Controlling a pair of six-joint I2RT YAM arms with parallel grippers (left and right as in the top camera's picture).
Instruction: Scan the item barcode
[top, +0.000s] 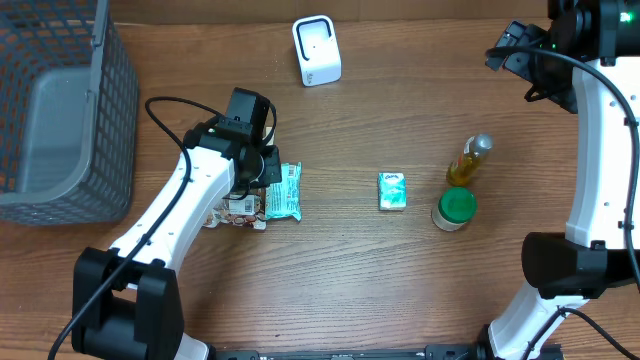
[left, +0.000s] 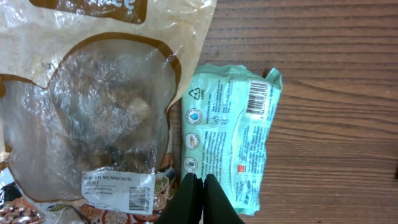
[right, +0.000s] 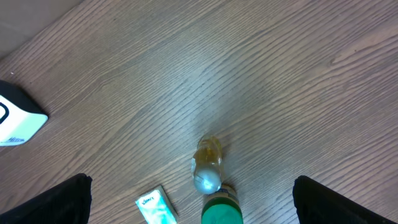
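Note:
A mint-green packet (top: 284, 192) (left: 233, 130) lies flat on the wood table, its barcode showing near its top right corner. Touching its left side is a clear bag of dried mushrooms (top: 238, 208) (left: 93, 112) with a white barcode label. My left gripper (top: 255, 187) (left: 199, 177) is just above the seam between the two, its fingers pressed together over the green packet's left edge. The white scanner (top: 317, 50) (right: 12, 121) stands at the back of the table. My right gripper (top: 515, 50) (right: 199, 205) hangs high at the back right, open and holding nothing.
A small teal tissue pack (top: 392, 190) (right: 155, 208), a bottle of yellow liquid (top: 470, 160) (right: 207, 165) and a green-lidded jar (top: 455, 208) (right: 221, 211) stand right of centre. A grey mesh basket (top: 60, 120) fills the back left corner.

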